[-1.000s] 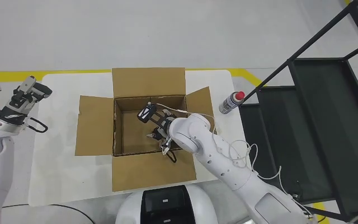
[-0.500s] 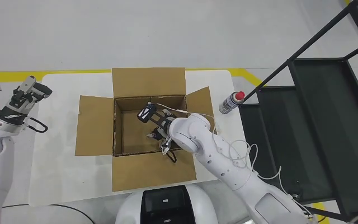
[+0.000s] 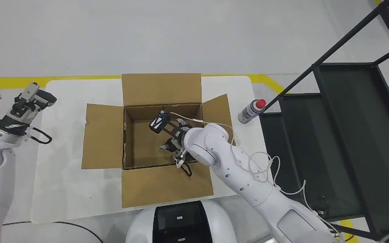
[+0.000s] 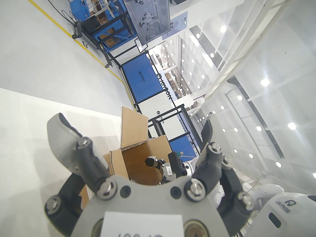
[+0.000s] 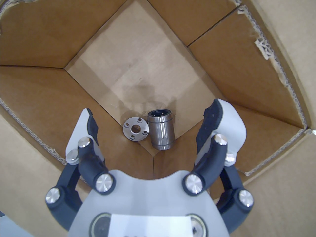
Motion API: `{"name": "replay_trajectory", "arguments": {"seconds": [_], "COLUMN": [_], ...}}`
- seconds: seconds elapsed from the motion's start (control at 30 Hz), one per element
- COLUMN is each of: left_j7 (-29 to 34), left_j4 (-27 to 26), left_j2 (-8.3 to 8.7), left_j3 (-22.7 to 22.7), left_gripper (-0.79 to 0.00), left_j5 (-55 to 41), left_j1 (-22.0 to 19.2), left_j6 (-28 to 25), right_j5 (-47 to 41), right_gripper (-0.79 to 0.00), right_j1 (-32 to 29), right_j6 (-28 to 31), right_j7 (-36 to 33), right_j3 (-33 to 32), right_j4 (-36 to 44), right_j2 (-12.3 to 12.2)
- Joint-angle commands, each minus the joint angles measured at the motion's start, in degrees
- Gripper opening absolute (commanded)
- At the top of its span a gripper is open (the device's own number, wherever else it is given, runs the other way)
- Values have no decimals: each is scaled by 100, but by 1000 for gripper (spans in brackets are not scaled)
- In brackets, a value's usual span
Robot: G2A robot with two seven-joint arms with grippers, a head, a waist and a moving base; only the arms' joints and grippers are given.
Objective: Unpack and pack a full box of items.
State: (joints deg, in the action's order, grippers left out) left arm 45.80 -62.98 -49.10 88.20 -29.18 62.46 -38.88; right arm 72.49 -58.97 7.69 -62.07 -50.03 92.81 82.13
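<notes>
Cardboard box (image 3: 103, 135), brown, four flaps open, sat mid-way on the table (image 3: 67, 182). It held one flanged metal disc (image 5: 135, 128) just beside one steel cylindrical sleeve (image 5: 161, 129). Right gripper (image 5: 150, 111) hung open above both; left gripper (image 4: 133, 122) was open and empty near the table's left edge.

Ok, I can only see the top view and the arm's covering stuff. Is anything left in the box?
Observer: Yes, two metal parts lie in a corner of the box floor: a round flange and a cylinder.
Operator: Are they touching?
Observer: They sit side by side and seem to touch.
Operator: Is the claw holding one?
Observer: No. The right gripper is open and empty above them.
</notes>
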Motion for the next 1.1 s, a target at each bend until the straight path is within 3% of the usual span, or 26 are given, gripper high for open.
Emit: {"name": "replay_trajectory", "arguments": {"seconds": [0.0, 0.4, 0.8, 0.87, 1.07], "left_j7": [0, 0, 0, 0, 0], "left_j4": [0, 0, 0, 0, 0], "left_j2": [0, 0, 0, 0, 0], "left_j3": [0, 0, 0, 0, 0], "left_gripper": [0, 0, 0, 0, 0], "left_j5": [0, 0, 0, 0, 0], "left_j1": [0, 0, 0, 0, 0], "left_j6": [0, 0, 0, 0, 0], "right_j5": [15, -493, -359, -392, -525], "right_gripper": [0, 0, 0, -132, -212], "right_j1": [-9, 769, 1230, 1245, 1222], "right_j6": [52, 372, 568, 605, 734], "right_j7": [-26, -1020, -808, -771, -926], "right_j3": [18, 362, 682, 681, 570], "right_j4": [-47, -1296, -2462, -2535, -2235], "right_j2": [-3, 161, 301, 308, 281]}}
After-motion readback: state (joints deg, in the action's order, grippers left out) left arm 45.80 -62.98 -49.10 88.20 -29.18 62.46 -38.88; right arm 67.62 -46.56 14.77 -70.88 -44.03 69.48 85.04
